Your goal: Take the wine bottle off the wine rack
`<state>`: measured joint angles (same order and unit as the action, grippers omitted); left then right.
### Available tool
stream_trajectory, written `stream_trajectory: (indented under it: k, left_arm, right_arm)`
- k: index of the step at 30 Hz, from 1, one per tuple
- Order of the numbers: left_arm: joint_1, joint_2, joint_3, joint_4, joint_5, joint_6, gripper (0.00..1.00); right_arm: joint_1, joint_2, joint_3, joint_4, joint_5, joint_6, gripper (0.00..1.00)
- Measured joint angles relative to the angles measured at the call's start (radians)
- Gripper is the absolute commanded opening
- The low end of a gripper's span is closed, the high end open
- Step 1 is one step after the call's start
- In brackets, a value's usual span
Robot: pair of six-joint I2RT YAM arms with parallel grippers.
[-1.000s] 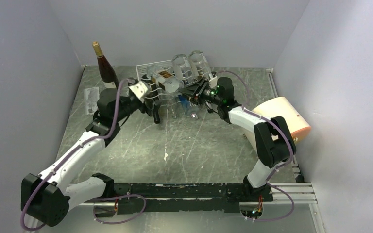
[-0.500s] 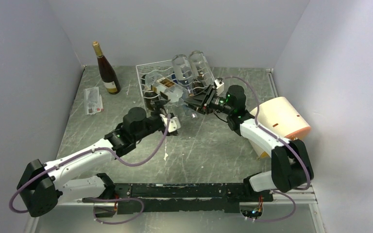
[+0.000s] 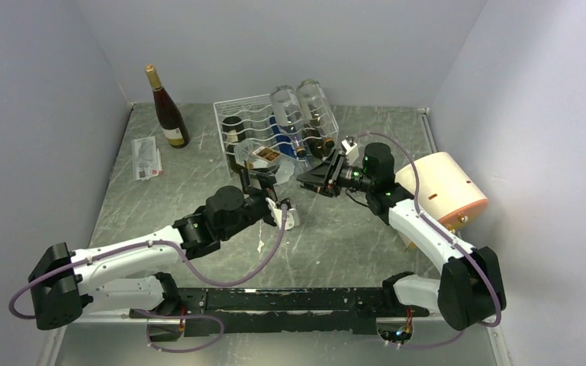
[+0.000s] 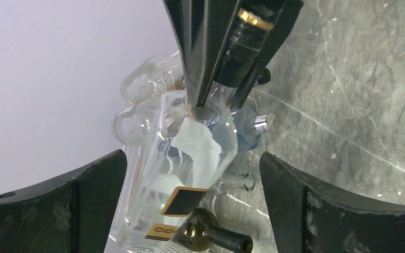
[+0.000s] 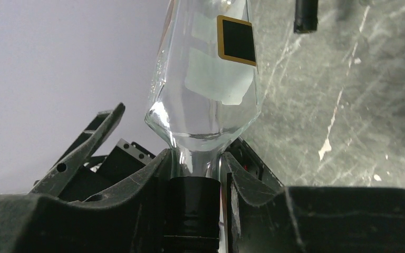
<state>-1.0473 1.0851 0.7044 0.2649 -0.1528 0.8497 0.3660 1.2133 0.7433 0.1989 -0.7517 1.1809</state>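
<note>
The right pincer (image 5: 194, 179) was clamped on the black-capped neck of the clear wine bottle (image 5: 205, 89), one finger pressed to each side of the cap. The bottle carried a black label edged in gold and a pale patch on its glass. From above it lay slanted just in front of the white wine rack (image 3: 225, 110), base toward the rack and neck toward the right arm. Whether its base touched the front rods was hard to make out from that view. The left pincer (image 4: 193, 163) hung near the bottle's body with its fingers spread wide apart and nothing between them touching. Its arm stretched low across the grey marbled surface (image 3: 336, 236). Two more clear bottles (image 3: 297, 107) lay side by side in the rack, along with some darker ones lower down. A dark bottle with a gold top (image 3: 169, 114) stood upright at the back left, well apart from the rack. A printed slip (image 3: 146, 158) lay flat near it. A cream and orange cylinder (image 3: 444, 187) sat on its side by the right wall.
</note>
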Motion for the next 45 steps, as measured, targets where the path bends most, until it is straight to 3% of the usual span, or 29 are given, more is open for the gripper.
stream_trajectory:
  k: [9,16,18,22,24,27,32,40,45]
  left_arm:
    - [-0.001,0.161,0.042,-0.035,-0.001,0.059,1.00]
    - [0.000,0.283,0.063,0.035,-0.035,0.090,0.94]
    - [0.001,0.306,0.071,0.051,-0.039,0.090,0.83]
    - [-0.003,0.328,0.074,0.061,-0.051,0.109,0.49]
    - [-0.012,0.332,0.074,0.060,-0.055,0.117,0.37]
    - [-0.019,0.329,0.073,0.056,-0.067,0.105,0.08]
    - [-0.020,0.298,0.047,0.022,-0.101,-0.037,0.07]
    - [-0.017,0.161,-0.051,-0.056,-0.144,-0.253,0.07]
    - [0.005,0.019,-0.067,-0.115,-0.161,-0.402,0.07]
  right_arm:
    - [0.000,-0.084,-0.021,-0.189,-0.022,-0.062,0.00]
    - [-0.003,-0.145,-0.040,-0.288,-0.028,-0.103,0.00]
    - [-0.003,-0.157,-0.053,-0.290,-0.032,-0.106,0.00]
    - [-0.005,-0.174,-0.058,-0.315,-0.036,-0.115,0.00]
    - [-0.007,-0.183,-0.056,-0.341,-0.038,-0.120,0.14]
    - [-0.007,-0.183,-0.053,-0.357,-0.042,-0.145,0.52]
    - [-0.006,-0.179,-0.002,-0.383,-0.043,-0.259,0.80]
    - [-0.006,-0.168,0.126,-0.445,0.018,-0.394,0.99]
    - [-0.008,-0.167,0.290,-0.529,0.156,-0.505,1.00]
